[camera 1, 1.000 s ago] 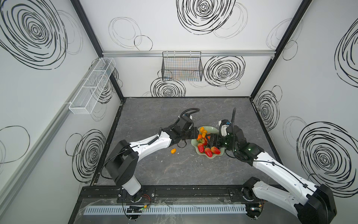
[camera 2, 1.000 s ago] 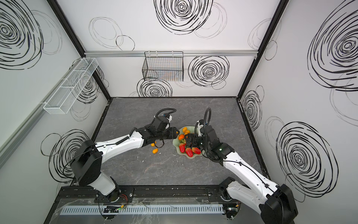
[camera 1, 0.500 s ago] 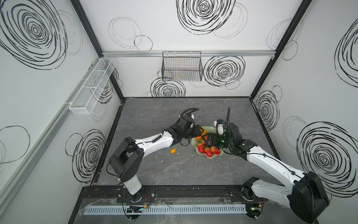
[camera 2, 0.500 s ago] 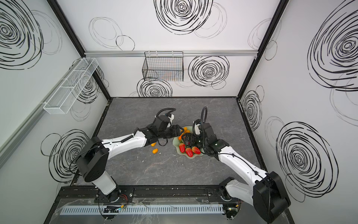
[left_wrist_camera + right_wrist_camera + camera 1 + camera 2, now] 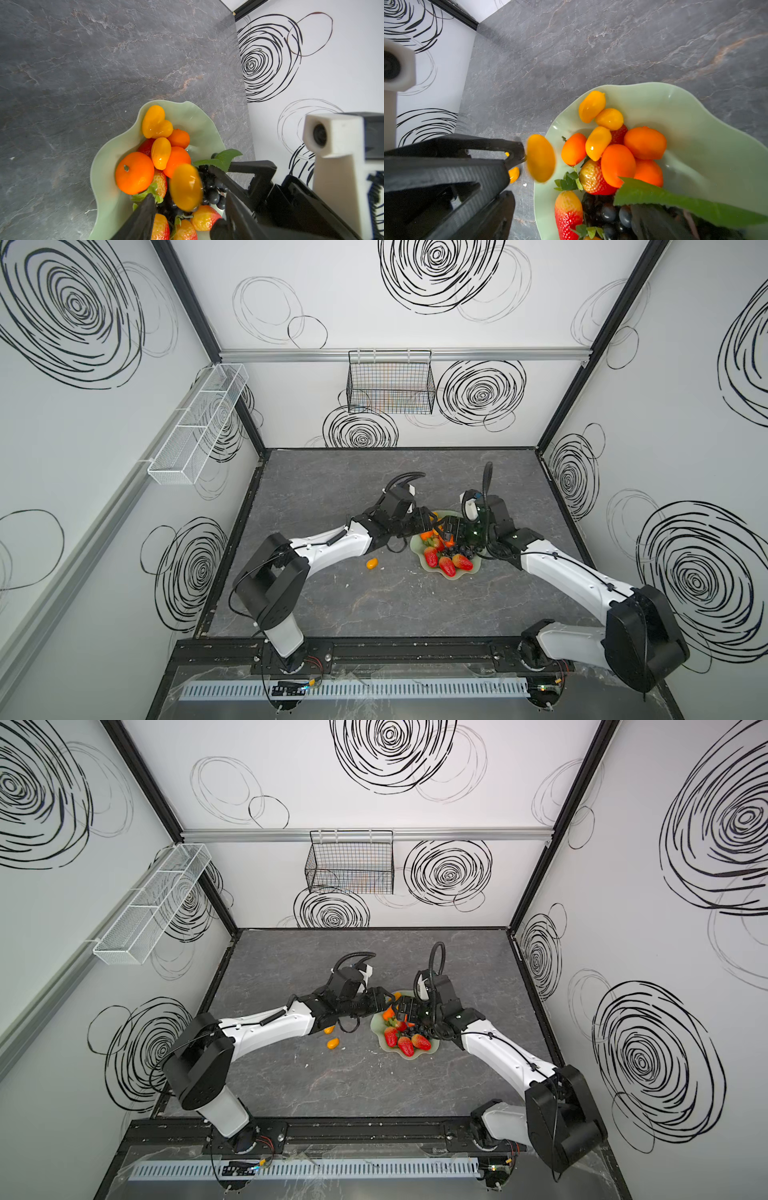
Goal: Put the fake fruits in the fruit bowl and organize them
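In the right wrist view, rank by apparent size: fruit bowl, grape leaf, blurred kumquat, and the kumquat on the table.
1. fruit bowl, though cropped.
2. grape leaf, enlarged by nearness to the camera.
3. blurred kumquat; smear may inflate it.
4. kumquat on the table, partly hidden, so smallest only as shown.

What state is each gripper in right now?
Left gripper: open, blurred kumquat loose between its jaws.
Right gripper: at the grape bunch; open or gripping cannot be told.

The dark grey marble-veined tabletop (image 5: 374, 605) carries a pale mint-green wavy-rimmed bowl (image 5: 695, 124) and, near it, two small glossy yellow-orange oval kumquats (image 5: 332, 1043) lying close together.
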Controlling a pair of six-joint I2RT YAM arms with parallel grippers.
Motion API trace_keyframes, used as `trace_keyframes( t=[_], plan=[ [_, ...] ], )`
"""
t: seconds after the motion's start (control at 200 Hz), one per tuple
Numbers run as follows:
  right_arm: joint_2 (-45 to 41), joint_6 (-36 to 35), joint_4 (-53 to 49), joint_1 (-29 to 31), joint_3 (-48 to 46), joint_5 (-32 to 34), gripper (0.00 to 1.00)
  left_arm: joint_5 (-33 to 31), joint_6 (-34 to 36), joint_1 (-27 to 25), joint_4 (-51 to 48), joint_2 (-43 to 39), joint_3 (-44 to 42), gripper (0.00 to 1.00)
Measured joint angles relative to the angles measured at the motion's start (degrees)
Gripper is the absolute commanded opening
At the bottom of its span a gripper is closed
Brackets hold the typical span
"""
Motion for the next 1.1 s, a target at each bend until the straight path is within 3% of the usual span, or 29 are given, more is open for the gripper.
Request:
trace_keyframes(
  t=[0.3,0.51,0.805,1.101],
  plan=[
    [0.20,0.31,-1.42,-0.48,0.74,1.68,0.92,0.17,0.96,0.28,-0.96,-0.17,-0.17,0.58],
    [-6.54,-2.71,-1.18,0.66,0.74,0.15,0.92,-5.73,7.50,0.79,-8.41,-3.96,-0.90,0.57],
    [-9.86,-6.95,-2.03,10.01,0.85,2.73,0.92,-14.53,12.72,4.04,-15.54,-17.00,-11.52,0.56],
    [-7.87,-9.62,-2.80,19.10,2.73,5.70,0.92,-18.34,15.26,12.85,-20.31,-26.73,-23.34,0.56]
  ],
)
